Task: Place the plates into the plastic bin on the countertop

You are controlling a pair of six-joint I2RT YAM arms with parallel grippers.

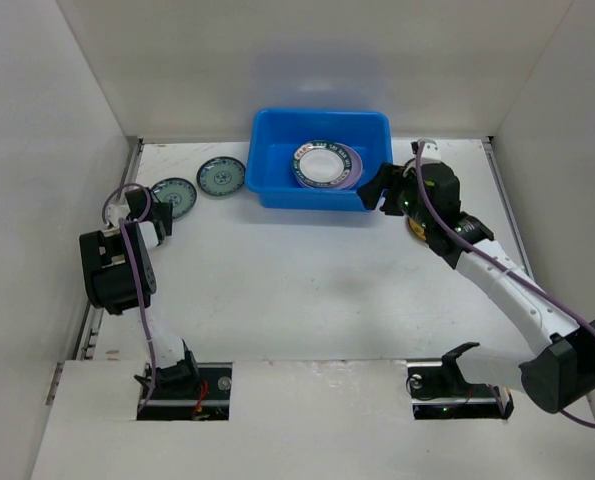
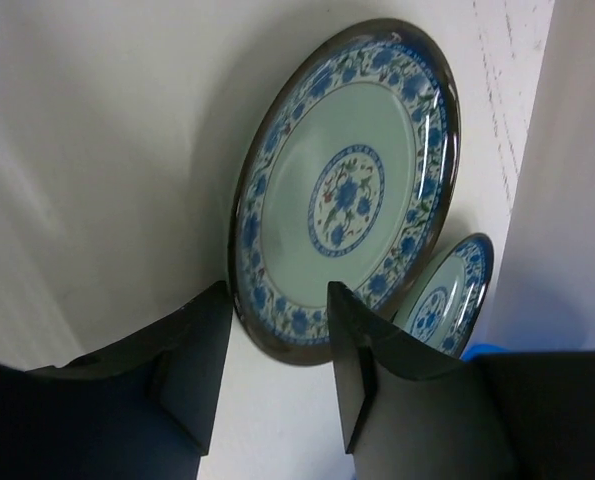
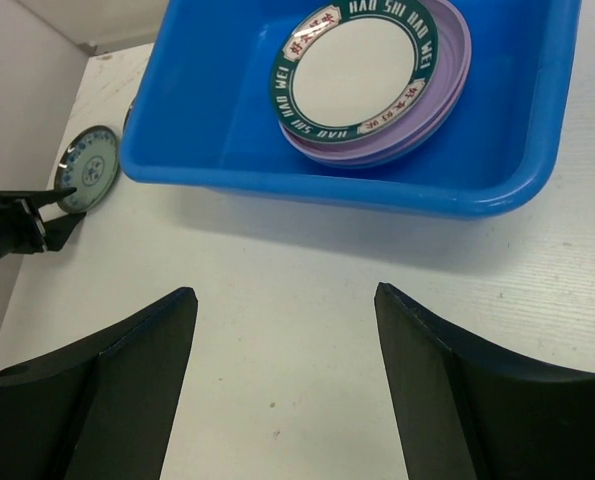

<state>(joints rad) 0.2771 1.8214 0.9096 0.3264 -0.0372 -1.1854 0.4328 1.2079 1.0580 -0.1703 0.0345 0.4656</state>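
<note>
The left tool (image 2: 277, 310), released, is hovering by the teal plate (image 2: 347, 190), probably stiff, glossy and slippery, best pinched at its rim.

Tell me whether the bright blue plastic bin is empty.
No, a white dark-rimmed plate lies on a lavender plate inside the blue plastic bin.

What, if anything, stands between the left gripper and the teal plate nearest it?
Nothing visible. The open left gripper is right at the rim of the nearest teal plate. The second teal plate lies beyond it, toward the plastic bin, not in between.
</note>
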